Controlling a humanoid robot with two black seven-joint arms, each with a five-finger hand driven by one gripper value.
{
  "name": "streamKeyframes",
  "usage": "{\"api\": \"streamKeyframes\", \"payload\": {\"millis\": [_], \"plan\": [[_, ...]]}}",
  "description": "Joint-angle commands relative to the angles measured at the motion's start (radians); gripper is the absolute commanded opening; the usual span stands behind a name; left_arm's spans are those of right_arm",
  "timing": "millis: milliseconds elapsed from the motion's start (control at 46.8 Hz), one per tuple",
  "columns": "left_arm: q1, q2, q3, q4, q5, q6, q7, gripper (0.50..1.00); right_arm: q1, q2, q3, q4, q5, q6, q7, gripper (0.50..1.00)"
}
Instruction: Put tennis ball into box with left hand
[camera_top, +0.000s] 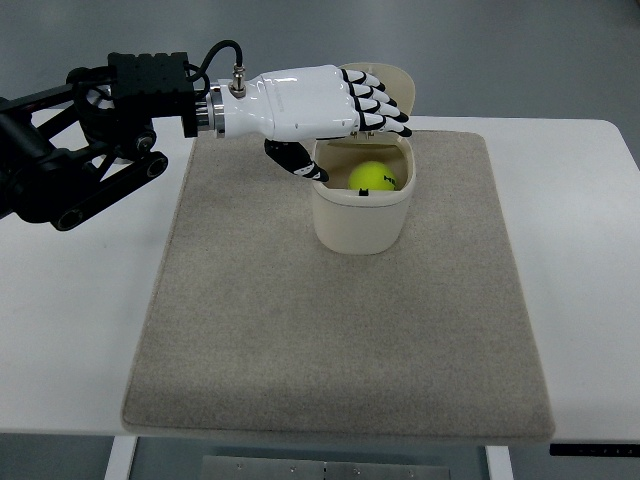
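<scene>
the left hand (330, 110) reaches in from the picture's left on a black jointed arm (80, 140), its white shell turned up toward the camera and a dark cable looping over the wrist; the fingers (385, 105) stretch out loosely side by side above the far rim of the box (358, 225), and the dark thumb (298, 160) hangs down just outside the box's left wall; the hand is open and grips nothing; whether the thumb tip actually touches the rim is hard to say from this steep angle.

the tennis ball (373, 177), bright yellow-green with a small dark mark on it, sits inside the box, toward its right side and below the rim, apart from the fingers.

the box is a cream, rounded container standing upright on the far middle part of a beige mat (330, 340); its hinged lid (395, 82) stands open behind it, partly hidden by the fingers; the mat lies flat on a white table (70, 330), with bare table showing on the left, on the right and along the far edge; a grey floor shows beyond the table's far side.

the right arm does not appear anywhere in the top view.
</scene>
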Motion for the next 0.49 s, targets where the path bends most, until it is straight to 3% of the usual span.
{"api": "streamKeyframes", "payload": {"millis": [0, 214, 321, 470], "plan": [[0.002, 0.006, 0.002, -0.012, -0.001, 0.001, -0.002, 0.960, 0.000, 0.000, 0.000, 0.000, 0.000, 0.000, 0.000, 0.913], [0.014, 0.073, 0.003, -0.066, -0.083, 0.008, -0.003, 0.960, 0.000, 0.000, 0.000, 0.000, 0.000, 0.000, 0.000, 0.913], [0.040, 0.119, 0.006, -0.086, -0.202, 0.008, -0.003, 0.992, 0.000, 0.000, 0.000, 0.000, 0.000, 0.000, 0.000, 0.913], [0.083, 0.173, 0.026, -0.080, -0.414, 0.008, -0.003, 0.992, 0.000, 0.000, 0.000, 0.000, 0.000, 0.000, 0.000, 0.913]]}}
